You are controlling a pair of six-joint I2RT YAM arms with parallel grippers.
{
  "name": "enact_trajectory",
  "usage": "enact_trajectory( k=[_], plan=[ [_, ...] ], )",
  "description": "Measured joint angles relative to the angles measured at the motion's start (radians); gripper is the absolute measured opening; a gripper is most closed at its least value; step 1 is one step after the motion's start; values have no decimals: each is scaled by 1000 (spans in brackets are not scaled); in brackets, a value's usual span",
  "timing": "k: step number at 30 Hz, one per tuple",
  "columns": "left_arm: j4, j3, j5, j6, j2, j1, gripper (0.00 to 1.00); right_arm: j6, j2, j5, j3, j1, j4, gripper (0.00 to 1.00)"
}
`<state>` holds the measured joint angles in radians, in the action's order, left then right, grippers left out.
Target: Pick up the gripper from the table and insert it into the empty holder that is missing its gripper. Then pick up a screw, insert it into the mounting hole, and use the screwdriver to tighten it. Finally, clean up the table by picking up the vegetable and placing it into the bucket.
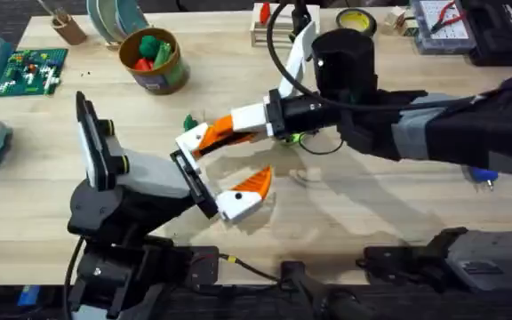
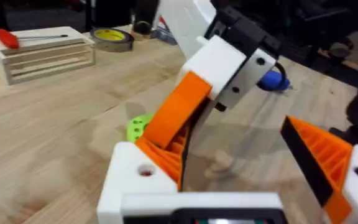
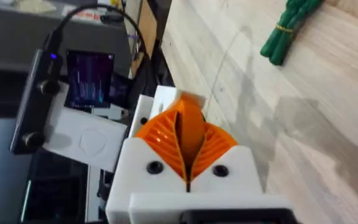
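I've got the right claw point(image 1: 204, 135) pinched shut on the orange fingertip point(image 2: 178, 111) at the left claw's point(image 1: 225, 187) wide-open bare white mount point(image 2: 132, 174); if it skews, it'll jam or drop onto the desk point(image 1: 345, 204).

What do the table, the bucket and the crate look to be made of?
Table: light wood, butcher-block look; plank seams and grain show, matte finish.
Bucket: likely thin metal; gold-olive sheen, rolled rim, brown label band.
Crate: pale unfinished wood, stacked slats with gaps; a red-handled tool lies on top.
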<state>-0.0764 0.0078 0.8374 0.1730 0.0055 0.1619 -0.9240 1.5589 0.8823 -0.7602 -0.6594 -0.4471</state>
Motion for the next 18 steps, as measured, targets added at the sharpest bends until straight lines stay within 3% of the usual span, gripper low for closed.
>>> enact_trajectory(
  k=[8, 18],
  plan=[
    [-9, 0, 117, -9, 0, 0, 993, 82, 3, 121, -2, 45, 45, 6],
    [-12, 0, 128, -11, 0, 0, 993, 103, 10, 128, -2, 37, 44, 6]
  ],
)
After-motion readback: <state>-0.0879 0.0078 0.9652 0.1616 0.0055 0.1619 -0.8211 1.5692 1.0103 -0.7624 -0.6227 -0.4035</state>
